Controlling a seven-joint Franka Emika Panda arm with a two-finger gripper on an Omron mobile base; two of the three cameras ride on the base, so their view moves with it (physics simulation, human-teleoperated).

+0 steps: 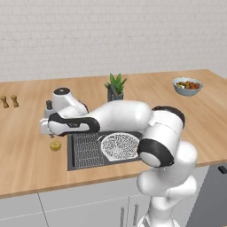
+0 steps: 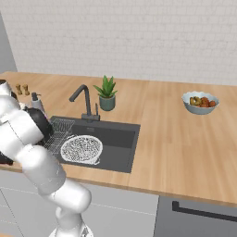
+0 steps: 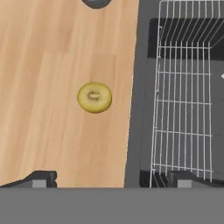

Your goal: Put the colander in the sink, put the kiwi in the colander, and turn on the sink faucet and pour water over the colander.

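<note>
Already seated in the sink (image 2: 121, 139), the colander (image 1: 120, 146) awaits the kiwi (image 3: 94, 97), which lies on the surface just beside the sink's left edge. Fingers (image 3: 40, 177) stand wide apart, nothing between them. Good practice: centre the gap over the fruit, descend vertically, then close gently, since a round fruit may roll.

The white colander (image 1: 120, 146) sat upright in the dark sink (image 1: 84, 164); the yellowish kiwi (image 1: 55, 146) lay on the surface just beside the sink's left rim.
</note>
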